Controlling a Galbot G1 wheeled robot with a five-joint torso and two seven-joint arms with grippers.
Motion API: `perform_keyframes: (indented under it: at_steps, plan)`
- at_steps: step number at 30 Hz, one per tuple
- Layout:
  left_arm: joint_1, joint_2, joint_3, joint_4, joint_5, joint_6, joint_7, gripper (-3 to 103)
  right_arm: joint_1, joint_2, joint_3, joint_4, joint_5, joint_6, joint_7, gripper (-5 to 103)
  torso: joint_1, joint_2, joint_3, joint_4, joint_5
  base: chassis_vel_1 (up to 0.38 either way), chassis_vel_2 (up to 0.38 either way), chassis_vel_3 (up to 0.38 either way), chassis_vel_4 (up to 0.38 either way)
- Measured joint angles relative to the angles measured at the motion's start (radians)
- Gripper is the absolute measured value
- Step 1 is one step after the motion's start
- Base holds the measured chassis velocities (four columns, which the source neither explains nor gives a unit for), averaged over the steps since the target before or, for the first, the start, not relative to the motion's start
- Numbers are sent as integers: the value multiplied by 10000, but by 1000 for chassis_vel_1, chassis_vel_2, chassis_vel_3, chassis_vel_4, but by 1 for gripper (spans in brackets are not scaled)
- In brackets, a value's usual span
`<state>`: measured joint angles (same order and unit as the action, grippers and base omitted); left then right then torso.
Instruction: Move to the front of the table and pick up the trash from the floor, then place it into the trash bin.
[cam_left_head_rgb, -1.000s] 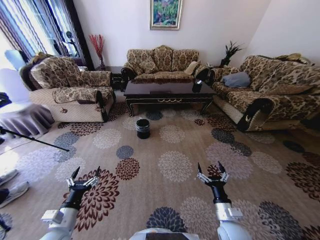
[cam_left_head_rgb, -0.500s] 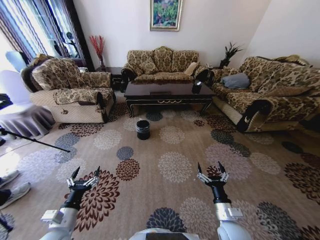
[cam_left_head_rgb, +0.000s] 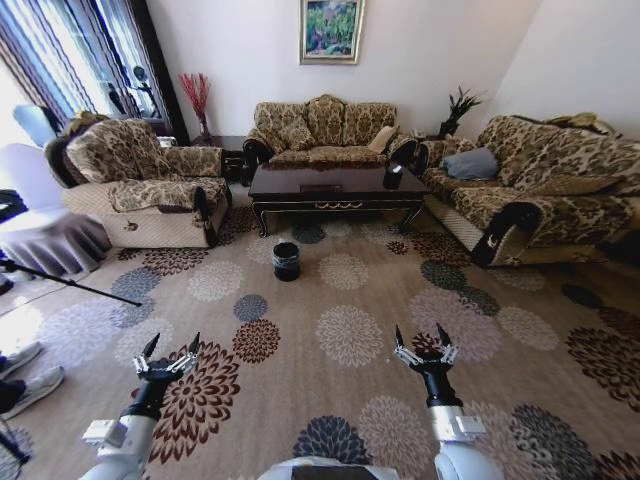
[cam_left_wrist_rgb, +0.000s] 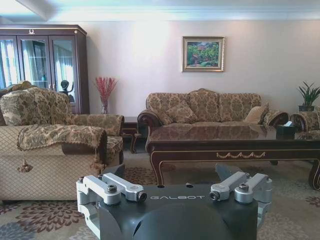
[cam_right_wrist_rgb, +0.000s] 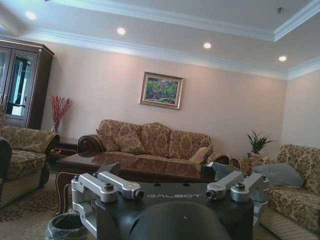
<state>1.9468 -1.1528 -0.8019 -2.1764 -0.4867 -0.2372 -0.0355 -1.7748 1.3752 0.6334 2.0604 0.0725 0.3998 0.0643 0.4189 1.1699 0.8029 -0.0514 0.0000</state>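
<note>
Jaws spread, the left gripper (cam_left_head_rgb: 168, 353) and right gripper (cam_left_head_rgb: 425, 343) hung low above the floor (cam_left_head_rgb: 350, 300), well short of the trash bin (cam_left_head_rgb: 286, 260) standing near the table (cam_left_head_rgb: 335, 185).

Strong daylight pours in through the striped purple-and-white curtains (cam_left_head_rgb: 75, 50) at the robot's left, washing out the white cloth-covered seat (cam_left_head_rgb: 25, 165) and a patch of the beige flower-patterned carpet (cam_left_head_rgb: 20, 325) beside it. The head view bows straight lines outward toward its edges. The glossy dark wood coffee table (cam_left_wrist_rgb: 225, 135) mirrors the sofa behind it. 4 recessed ceiling spotlights (cam_right_wrist_rgb: 120, 31) glow in the right wrist view, where the plain cream wall (cam_right_wrist_rgb: 105, 85) looks dimmer and warmer. All views are sharp.
</note>
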Motion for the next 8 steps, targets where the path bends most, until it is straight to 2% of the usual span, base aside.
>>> perform_keyframes:
  at_steps: [8]
  plan:
    - [0, 0, 0, 0, 1, 0, 0, 100, 0, 0, 0, 0, 0, 0, 0, 100, -11, -29, -16, 0, 0, 0, 0, 0, 0]
